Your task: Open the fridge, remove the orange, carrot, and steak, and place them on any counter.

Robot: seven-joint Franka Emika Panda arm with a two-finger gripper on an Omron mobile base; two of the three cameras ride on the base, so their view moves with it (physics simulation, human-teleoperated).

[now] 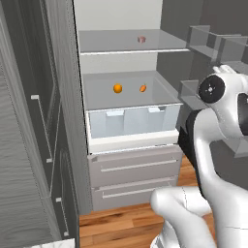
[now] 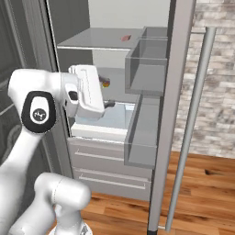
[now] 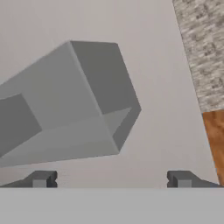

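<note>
Standing open already, the tall light-grey fridge [image 1: 123, 140] kept the round orange [image 1: 117, 88], tapered carrot [image 1: 143, 88] and pinkish steak [image 1: 141, 39] shelved, the hand [image 3: 111, 179] spread and empty.

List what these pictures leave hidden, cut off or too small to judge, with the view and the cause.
- Orange: right base view, mostly covered by the arm's white hand.
- Carrot: left base view, too small to show its green tip.
- Steak: left base view, a tiny pink blob on the upper shelf; shape unclear.
- End effector: hand view, open fingertips only, rest cut by the bottom edge.
- Fridge: top cut by the frame in both base views.
</note>
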